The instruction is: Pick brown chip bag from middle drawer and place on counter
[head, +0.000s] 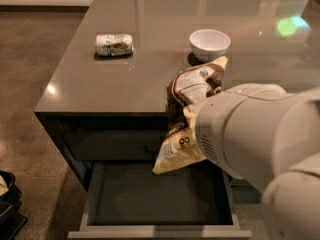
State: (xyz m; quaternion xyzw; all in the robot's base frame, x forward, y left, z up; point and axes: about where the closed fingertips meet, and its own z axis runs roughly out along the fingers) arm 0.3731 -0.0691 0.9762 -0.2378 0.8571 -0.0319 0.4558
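Note:
The brown chip bag, dark brown with a white label and pale tan ends, hangs tilted in the air. Its top end is over the front edge of the counter and its lower end is over the open middle drawer. My gripper is at the bag's right side, mostly hidden behind my large white arm, and holds the bag clear of the drawer floor. The drawer floor is dark and bare.
A small white-and-green can lies on its side on the counter at the left. A white bowl stands on the counter just behind the bag. A dark object sits on the floor at the lower left.

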